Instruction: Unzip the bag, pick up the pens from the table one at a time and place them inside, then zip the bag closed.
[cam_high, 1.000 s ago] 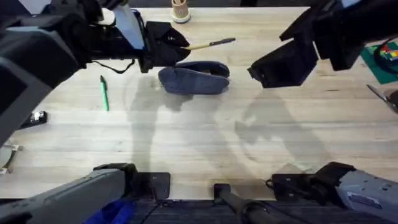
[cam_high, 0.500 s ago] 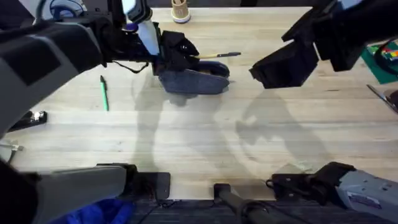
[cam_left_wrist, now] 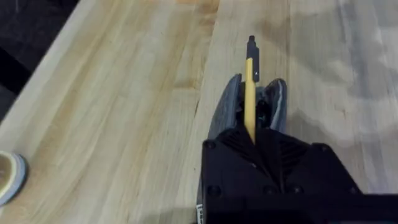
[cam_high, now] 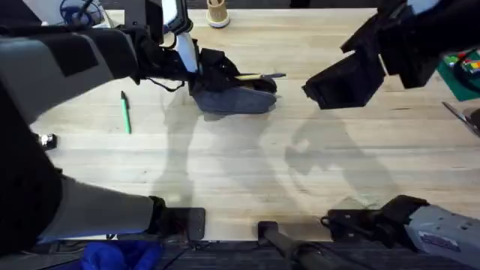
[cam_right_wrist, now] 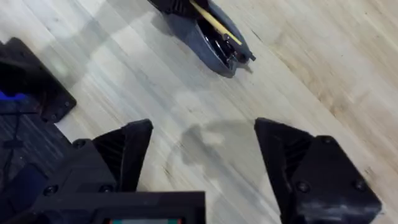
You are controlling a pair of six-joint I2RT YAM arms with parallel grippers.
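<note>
Underneath everything lies the table, pale wooden planks crossed by the arms' shadows; to the left of the left gripper a green pen lies flat on the wood, well apart from it; beyond that gripper, at the far edge, stands a small round wooden holder; the left gripper itself is closed on the yellow pen, whose dark tip juts out past the fingers; directly below it sits the bag, its zip parted, the pen lying along the opening; farther right the right gripper hangs above bare wood, well apart from the bag, fingers spread wide and holding nothing; green clutter lies at the right edge.
</note>
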